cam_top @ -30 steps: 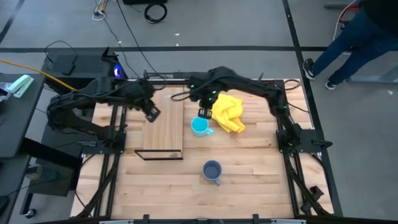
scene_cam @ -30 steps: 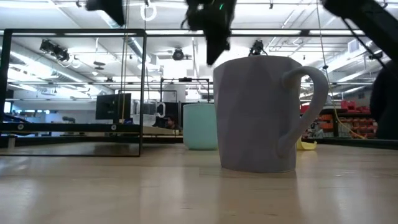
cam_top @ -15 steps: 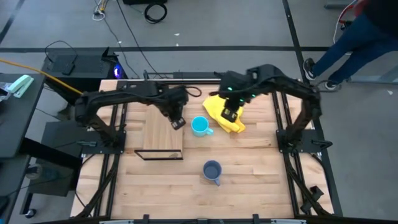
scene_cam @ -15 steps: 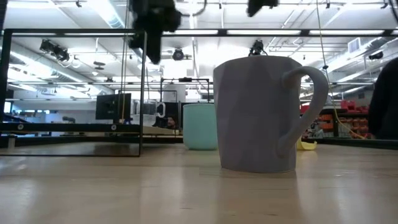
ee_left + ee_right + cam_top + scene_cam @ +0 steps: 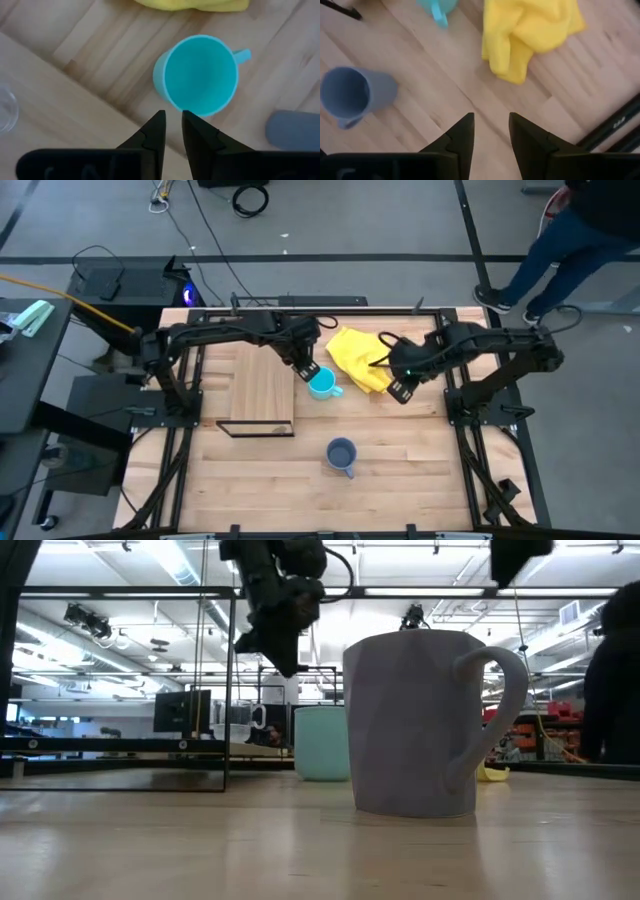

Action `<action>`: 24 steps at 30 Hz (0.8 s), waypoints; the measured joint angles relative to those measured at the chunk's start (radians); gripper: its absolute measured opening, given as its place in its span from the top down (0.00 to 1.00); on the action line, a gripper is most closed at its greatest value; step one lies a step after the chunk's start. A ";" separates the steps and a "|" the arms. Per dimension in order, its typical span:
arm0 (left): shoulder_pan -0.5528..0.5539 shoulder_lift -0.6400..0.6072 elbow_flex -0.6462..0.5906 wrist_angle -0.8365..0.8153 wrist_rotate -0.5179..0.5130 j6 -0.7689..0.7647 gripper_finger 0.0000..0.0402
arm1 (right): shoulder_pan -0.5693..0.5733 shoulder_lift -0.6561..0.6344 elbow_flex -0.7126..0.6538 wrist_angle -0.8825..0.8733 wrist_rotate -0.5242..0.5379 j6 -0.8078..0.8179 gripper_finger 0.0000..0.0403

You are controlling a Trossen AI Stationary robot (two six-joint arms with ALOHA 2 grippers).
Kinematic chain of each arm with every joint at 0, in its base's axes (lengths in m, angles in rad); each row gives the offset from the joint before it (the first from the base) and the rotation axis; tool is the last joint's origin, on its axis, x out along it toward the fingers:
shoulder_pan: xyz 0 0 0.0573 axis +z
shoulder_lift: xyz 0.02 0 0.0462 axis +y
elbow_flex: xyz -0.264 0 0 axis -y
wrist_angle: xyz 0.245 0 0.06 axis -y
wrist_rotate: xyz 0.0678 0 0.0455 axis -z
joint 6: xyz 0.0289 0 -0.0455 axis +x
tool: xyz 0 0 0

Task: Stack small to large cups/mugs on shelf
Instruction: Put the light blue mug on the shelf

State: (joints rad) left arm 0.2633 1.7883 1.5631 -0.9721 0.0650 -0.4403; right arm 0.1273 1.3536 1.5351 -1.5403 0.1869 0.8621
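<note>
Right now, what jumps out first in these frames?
The left claw hangs right over the bright cyan mug at mid-table, its fingers nearly together and empty. Beside the mug lies a crumpled yellow cloth, with the right claw off its far edge, slightly open and holding nothing. In the low view, the blue-grey mug fills the foreground.

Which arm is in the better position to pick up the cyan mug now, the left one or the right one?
Probably the left. The left claw hangs just above the cyan mug, beside the shelf, with its fingers only narrowly apart. The right claw is beyond the yellow cloth, farther from the mug.
</note>
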 joint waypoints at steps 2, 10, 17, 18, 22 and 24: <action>-0.003 0.019 0.000 0.014 -0.001 -0.006 0.83 | 0.021 -0.021 -0.050 0.015 0.001 0.031 0.68; -0.008 0.078 0.000 0.031 -0.006 -0.047 0.85 | 0.064 -0.045 -0.163 0.110 0.000 0.081 0.68; -0.015 0.099 -0.001 0.054 -0.005 -0.068 0.84 | 0.066 -0.046 -0.203 0.168 0.000 0.078 0.68; -0.015 0.104 0.001 0.066 -0.005 -0.068 0.84 | 0.066 -0.046 -0.207 0.176 0.000 0.078 0.68; -0.023 0.132 0.000 0.072 0.010 -0.072 0.85 | 0.066 -0.046 -0.216 0.185 0.000 0.078 0.68; -0.025 0.133 0.000 0.072 0.011 -0.072 0.85 | 0.066 -0.046 -0.216 0.192 0.000 0.078 0.68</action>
State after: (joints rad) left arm 0.2382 1.9218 1.5635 -0.8999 0.0765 -0.5125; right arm 0.1932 1.3071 1.3190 -1.3484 0.1871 0.9401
